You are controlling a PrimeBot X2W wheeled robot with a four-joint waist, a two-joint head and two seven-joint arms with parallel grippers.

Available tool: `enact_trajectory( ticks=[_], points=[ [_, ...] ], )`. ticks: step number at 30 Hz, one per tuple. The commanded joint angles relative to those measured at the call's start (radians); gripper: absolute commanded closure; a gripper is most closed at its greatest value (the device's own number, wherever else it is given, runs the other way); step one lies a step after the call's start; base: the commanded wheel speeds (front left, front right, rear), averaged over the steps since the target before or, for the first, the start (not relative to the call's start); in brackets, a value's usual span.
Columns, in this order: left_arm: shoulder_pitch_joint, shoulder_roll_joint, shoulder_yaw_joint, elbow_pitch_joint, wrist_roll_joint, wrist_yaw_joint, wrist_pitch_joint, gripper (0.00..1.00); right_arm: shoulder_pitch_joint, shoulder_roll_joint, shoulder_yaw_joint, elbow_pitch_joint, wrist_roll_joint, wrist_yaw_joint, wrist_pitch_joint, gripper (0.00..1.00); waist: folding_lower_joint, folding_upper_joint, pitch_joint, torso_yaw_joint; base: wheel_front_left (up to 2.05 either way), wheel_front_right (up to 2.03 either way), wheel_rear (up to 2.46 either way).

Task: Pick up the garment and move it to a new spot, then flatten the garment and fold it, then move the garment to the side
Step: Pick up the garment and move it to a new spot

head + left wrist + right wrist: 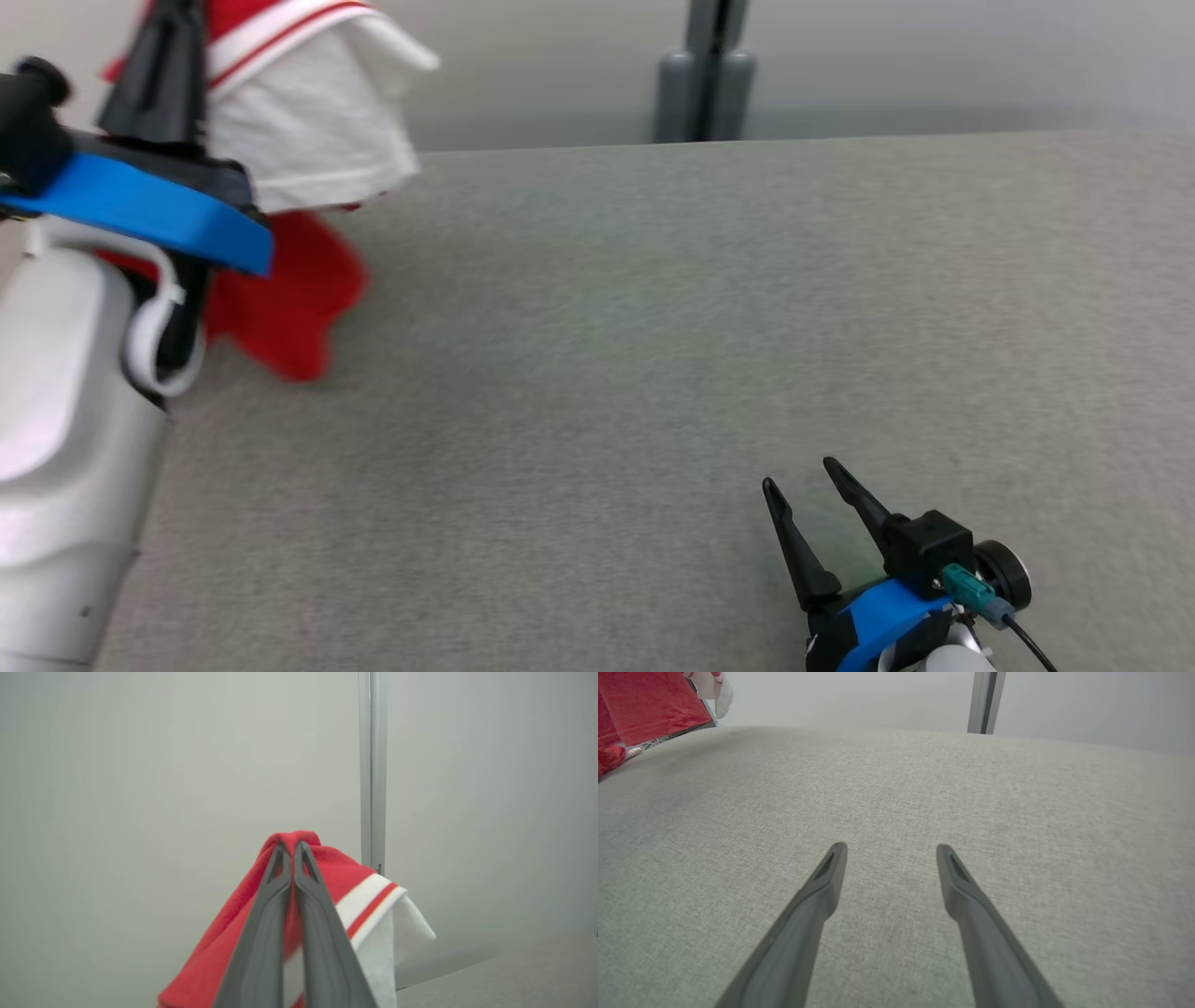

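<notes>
Your left claw (293, 849) is raised, clamped on the garment (336, 872). Your right claw (891, 848) hovers low over the desk (1017, 812), fingers apart. The head view shows the cloth hanging below the left claw.

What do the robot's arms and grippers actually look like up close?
The left gripper and right gripper each have two long, tapering dark grey fingers with slotted tips. A bright blue band wraps each wrist. The left forearm is a glossy pale shell with a white loop; a teal plug and black cable sit by the right wrist.
</notes>
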Motion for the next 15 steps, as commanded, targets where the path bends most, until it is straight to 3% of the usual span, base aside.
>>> enact_trajectory(
  ticks=[1,8,15],
  points=[
    [0.031,-0.020,-0.012,-0.028,-0.003,0.002,-0.003,1.00,0.023,-0.004,0.001,-0.006,0.006,0.000,-0.001,0.00,-0.0001,0.0000,-0.054,-0.079,0.00,0.00,0.00],
    [0.108,-0.146,-0.073,-0.104,-0.011,0.006,-0.003,1.00,0.050,-0.004,0.009,-0.025,0.021,0.000,-0.001,0.00,-0.0001,0.0000,-0.057,-0.218,0.00,0.00,0.00],
    [0.170,-0.253,-0.176,-0.064,0.011,0.010,0.002,1.00,0.057,-0.004,0.024,-0.043,0.051,0.000,-0.001,0.00,-0.0001,0.0000,-0.037,-0.318,0.00,0.00,0.00]
  ],
)
